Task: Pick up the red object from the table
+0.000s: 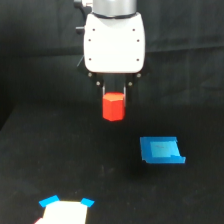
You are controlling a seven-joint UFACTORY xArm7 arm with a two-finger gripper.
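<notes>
Nearest the camera, a white patch with blue tape corners lies on the black desk. Farther back sits a flat blue square — not the target. Beyond it the pincer pinches the red block by its top, apparently clear of the desk. I judge the lift should go straight up and slow — the hold looks shallow.

A flat blue square piece is lying toward the exterior view's right, its lower edge showing a lighter blue lip. At the bottom edge, toward the exterior view's left, a pale patch is showing, with blue tape sitting at its upper corners. A black backdrop is hanging behind.
</notes>
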